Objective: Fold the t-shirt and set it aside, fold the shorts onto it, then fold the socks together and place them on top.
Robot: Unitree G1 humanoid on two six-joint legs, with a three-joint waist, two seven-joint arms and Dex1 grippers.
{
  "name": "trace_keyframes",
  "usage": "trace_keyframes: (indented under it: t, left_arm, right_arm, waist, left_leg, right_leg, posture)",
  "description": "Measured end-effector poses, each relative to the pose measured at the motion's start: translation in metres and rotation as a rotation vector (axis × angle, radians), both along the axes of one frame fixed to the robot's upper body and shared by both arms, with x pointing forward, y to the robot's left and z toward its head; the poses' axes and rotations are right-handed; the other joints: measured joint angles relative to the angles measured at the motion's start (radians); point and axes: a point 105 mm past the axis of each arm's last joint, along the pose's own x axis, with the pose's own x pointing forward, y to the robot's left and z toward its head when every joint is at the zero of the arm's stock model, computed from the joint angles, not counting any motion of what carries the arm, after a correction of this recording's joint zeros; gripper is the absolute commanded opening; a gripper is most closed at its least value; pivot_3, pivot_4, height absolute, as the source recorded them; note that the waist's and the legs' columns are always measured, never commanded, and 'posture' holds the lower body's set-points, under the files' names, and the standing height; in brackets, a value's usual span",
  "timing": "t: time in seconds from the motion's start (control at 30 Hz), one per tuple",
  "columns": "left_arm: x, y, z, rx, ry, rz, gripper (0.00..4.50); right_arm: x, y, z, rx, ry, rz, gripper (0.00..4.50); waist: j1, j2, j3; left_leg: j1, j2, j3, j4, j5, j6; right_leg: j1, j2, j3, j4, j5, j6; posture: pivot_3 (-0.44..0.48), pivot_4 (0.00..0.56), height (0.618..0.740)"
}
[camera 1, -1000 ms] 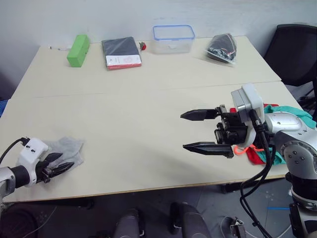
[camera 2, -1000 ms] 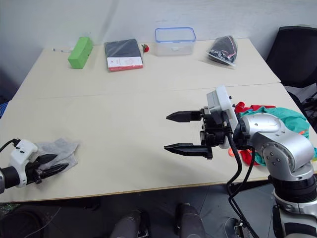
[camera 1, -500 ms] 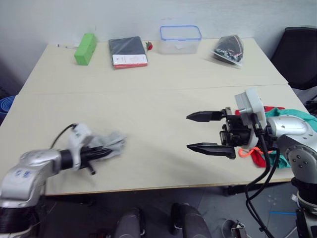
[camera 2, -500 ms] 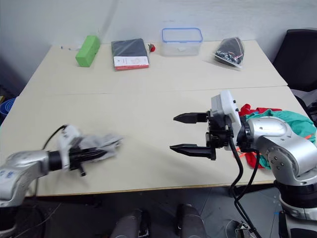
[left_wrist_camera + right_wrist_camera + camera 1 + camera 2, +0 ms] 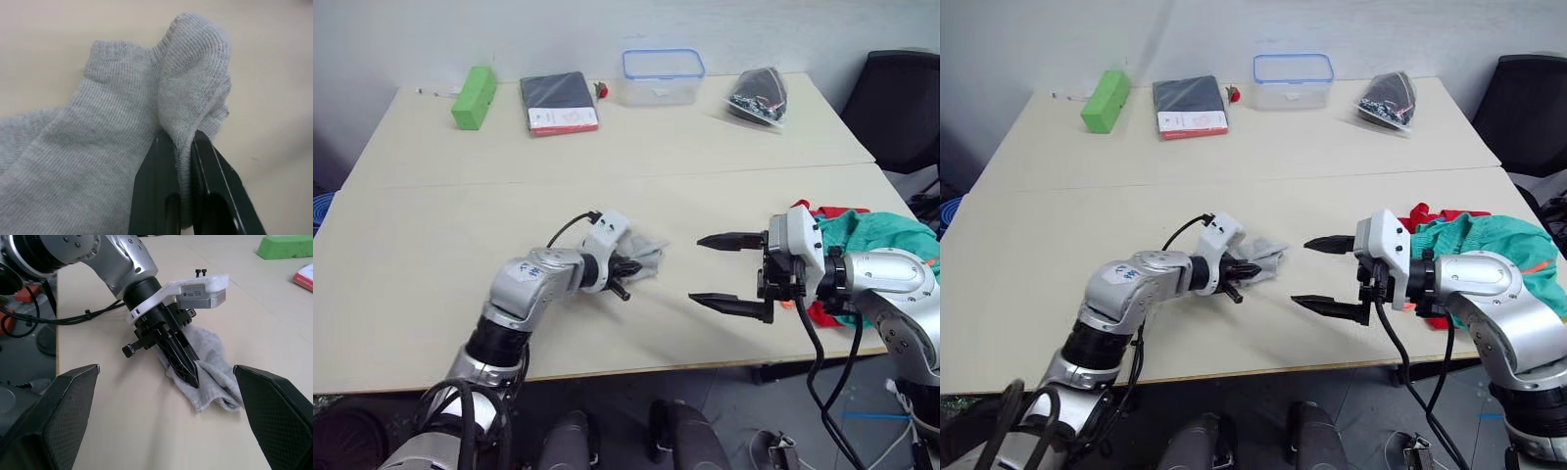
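Socks (image 5: 146, 117) pinched between left jaws.

Setting: office or lab workroom. Two pale beige tables (image 5: 607, 186) are pushed together, the seam running across, in front of a plain white wall (image 5: 558, 29). A black office chair (image 5: 896, 98) stands beyond the right far corner. Along the far edge lie a green box (image 5: 473, 97), a black notebook (image 5: 557, 102), a clear plastic container with blue rim (image 5: 663, 76) and a bag of dark small parts (image 5: 757, 96). Loose cables (image 5: 822, 392) hang below the near edge.
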Motion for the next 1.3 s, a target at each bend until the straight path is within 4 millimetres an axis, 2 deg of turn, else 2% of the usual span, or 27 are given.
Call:
trace_keyframes:
  t: [0.2, 0.27, 0.33, 0.37, 0.4, 0.5, 0.63, 0.77, 0.93, 1.23, 1.27, 1.3]
  left_arm:
    - [-0.004, 0.004, 0.009, -0.054, 0.042, 0.012, 2.71]
    - [-0.010, 0.010, 0.025, -0.113, 0.042, -0.009, 3.38]
    - [-0.015, 0.021, 0.050, -0.155, -0.014, -0.039, 3.97]
    - [-0.018, 0.030, 0.061, -0.140, -0.063, -0.065, 4.34]
    - [-0.020, 0.041, 0.069, -0.111, -0.111, -0.078, 4.48]
    - [-0.020, 0.077, 0.073, 0.082, -0.283, -0.151, 4.48]
    - [-0.019, 0.093, 0.046, 0.271, -0.355, -0.368, 4.48]
    - [-0.005, 0.097, 0.032, 0.388, -0.423, -0.485, 4.48]
    - [-0.006, 0.091, 0.016, 0.436, -0.452, -0.654, 4.48]
    - [0.006, 0.089, 0.007, 0.423, -0.453, -0.722, 4.48]
    - [0.009, 0.087, 0.007, 0.420, -0.456, -0.725, 4.30]
    - [0.011, 0.085, 0.007, 0.422, -0.463, -0.731, 3.97]
  right_arm:
    - [0.002, -0.002, -0.005, -0.015, -0.003, -0.033, 4.50]
    - [0.003, -0.001, -0.008, -0.033, -0.015, -0.034, 4.50]
    - [0.004, 0.001, -0.012, -0.053, -0.018, -0.035, 4.50]
    - [0.004, 0.002, -0.014, -0.066, -0.033, -0.033, 4.50]
    - [0.005, 0.002, -0.015, -0.080, -0.044, -0.034, 4.50]
    - [0.006, 0.006, -0.023, -0.133, -0.083, -0.020, 4.50]
    - [0.012, 0.017, -0.030, -0.182, -0.142, 0.006, 4.50]
    - [0.022, 0.029, -0.033, -0.254, -0.240, 0.036, 4.50]
    - [0.038, 0.043, -0.049, -0.306, -0.261, 0.030, 4.50]
    - [0.046, 0.061, -0.071, -0.387, -0.286, 0.066, 4.50]
    - [0.049, 0.063, -0.073, -0.403, -0.299, 0.068, 4.50]
    - [0.053, 0.063, -0.076, -0.430, -0.315, 0.065, 4.12]
  waist:
    - [-0.001, 0.000, 0.000]
    - [-0.003, -0.001, 0.000]
    - [-0.003, -0.001, 0.000]
    - [-0.004, -0.001, 0.000]
    - [-0.005, -0.001, 0.000]
    - [-0.007, 0.000, 0.000]
    - [0.002, 0.000, 0.000]
    - [0.000, -0.001, 0.000]
    - [-0.004, -0.001, 0.000]
    - [-0.004, -0.001, 0.000]
    - [-0.004, -0.001, 0.000]
    - [-0.005, -0.001, 0.000]
  left_leg:
    - [0.000, 0.000, 0.000, 0.000, 0.000, 0.000]
    - [0.000, 0.000, 0.000, 0.000, 0.000, 0.000]
    - [0.000, 0.001, 0.000, 0.000, 0.001, -0.001]
    - [0.000, 0.001, 0.000, 0.000, 0.001, -0.002]
    - [0.002, 0.001, 0.000, 0.000, 0.001, -0.003]
    - [0.002, 0.001, 0.001, -0.001, 0.001, -0.005]
    - [0.000, 0.000, 0.000, -0.001, 0.001, -0.003]
    - [-0.001, 0.000, 0.001, 0.001, -0.001, 0.000]
    - [-0.002, 0.001, 0.004, 0.001, -0.001, -0.001]
    - [-0.001, 0.001, 0.004, 0.006, 0.000, 0.000]
    - [-0.001, 0.001, 0.004, 0.007, 0.000, 0.000]
    - [-0.002, 0.002, 0.004, 0.008, -0.001, 0.001]
  right_leg:
    - [0.000, 0.000, 0.000, 0.001, 0.000, 0.000]
    - [0.000, -0.001, 0.000, 0.001, 0.000, 0.000]
    - [0.000, -0.001, 0.000, 0.001, 0.000, -0.001]
    - [0.000, 0.000, 0.000, 0.001, -0.001, -0.001]
    - [0.000, 0.000, 0.001, 0.002, -0.001, -0.001]
    - [0.000, 0.000, 0.000, 0.002, -0.002, -0.004]
    - [-0.002, 0.000, -0.001, 0.002, -0.002, -0.004]
    - [-0.002, -0.001, -0.002, 0.001, -0.002, -0.004]
    - [-0.003, 0.002, -0.005, 0.002, -0.002, -0.004]
    - [-0.003, 0.002, -0.009, 0.006, -0.002, -0.003]
    - [-0.003, 0.002, -0.009, 0.007, -0.002, -0.003]
    - [-0.003, 0.002, -0.009, 0.007, -0.002, -0.003]
  posture:
    - [0.000, 0.150, 0.740]
    - [0.000, 0.150, 0.740]
    - [0.000, 0.150, 0.740]
    - [0.000, 0.150, 0.740]
    - [0.000, 0.150, 0.740]
    - [0.000, 0.150, 0.740]
    - [0.000, 0.150, 0.740]
    - [0.000, 0.150, 0.740]
    - [0.000, 0.150, 0.740]
    - [0.000, 0.150, 0.740]
    - [0.000, 0.150, 0.740]
    - [0.000, 0.150, 0.740]
